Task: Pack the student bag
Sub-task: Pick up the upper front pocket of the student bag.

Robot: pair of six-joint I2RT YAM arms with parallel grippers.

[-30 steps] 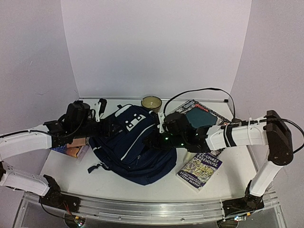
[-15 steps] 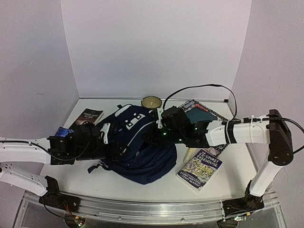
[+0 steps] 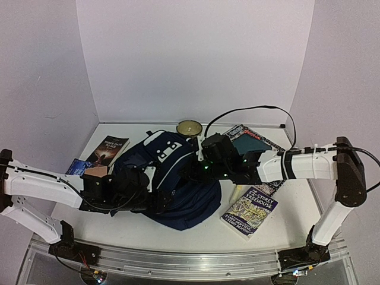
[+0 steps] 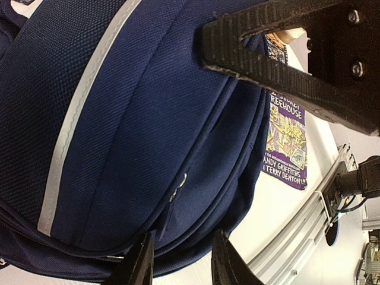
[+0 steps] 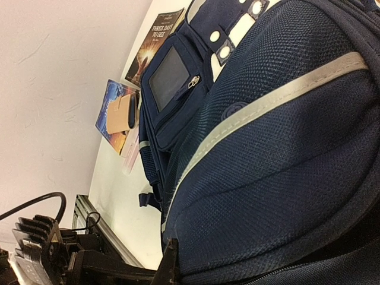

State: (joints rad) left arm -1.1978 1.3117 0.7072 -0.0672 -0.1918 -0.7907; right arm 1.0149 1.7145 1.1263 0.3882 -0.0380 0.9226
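At the far left of the overhead view, a blue-covered book (image 3: 76, 166) lies on the bench (image 3: 119, 222) with a tan case (image 3: 95, 171) on top of it. Just above it is a dark paperback (image 3: 110, 148) titled "THREE DAYS TO SEE". The left pincer (image 3: 153, 185) reaches in from the left and sits at the lower left flank of the student bag (image 3: 184, 199). In its wrist view the two fingertips stand apart with the bag's bottom seam in the gap, and nothing is visibly clamped.

The bag fills the middle of the bench. Its long axis runs from the handle at upper centre down toward the lower edge of the frame, leaning slightly right, so it lies to the right of the left pincer. A small zip pull (image 4: 178, 187) hangs on the side panel just above that pincer, which I judge to be the likely target. A round olive-yellow bowl (image 3: 189, 127) stands behind the bag.

The right pincer (image 3: 189, 171) is closed against the bag's upper right side. I cannot tell whether it pinches the fabric. Both arms are at the bag, one on each flank.

Further right lie a teal-covered book (image 3: 252, 145) and, below it, a purple one (image 3: 249, 211). Its cover reads "STOREY TREEHOUSE" and "ANDY GRIFFITHS & TERRY DENTON", but the number before the title is too small to read.
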